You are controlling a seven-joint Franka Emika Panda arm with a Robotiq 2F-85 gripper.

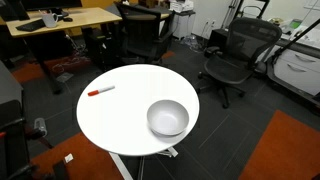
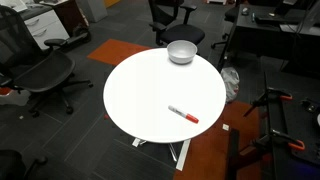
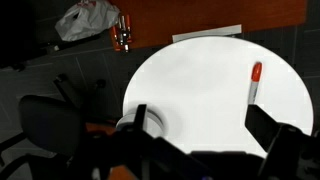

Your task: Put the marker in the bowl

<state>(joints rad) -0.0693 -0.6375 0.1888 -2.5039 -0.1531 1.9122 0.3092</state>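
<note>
The marker [image 1: 100,91], white with a red cap, lies on the round white table [image 1: 135,105] near one edge. It also shows in the other exterior view [image 2: 183,114] and in the wrist view [image 3: 254,85]. The silvery-grey bowl [image 1: 167,118] stands upright near the opposite edge of the table [image 2: 150,85], also visible there [image 2: 181,52]. In the wrist view the bowl [image 3: 162,124] is partly hidden behind one finger. My gripper [image 3: 203,130] is open and empty, high above the table [image 3: 200,75], with the marker near one finger. The arm does not show in either exterior view.
Black office chairs [image 1: 232,58] [image 2: 40,75] stand around the table. A wooden desk [image 1: 60,20] and a dark desk [image 2: 270,30] stand behind. A white bag [image 3: 88,18] lies on the floor. Orange carpet patches [image 1: 285,150] border the dark floor.
</note>
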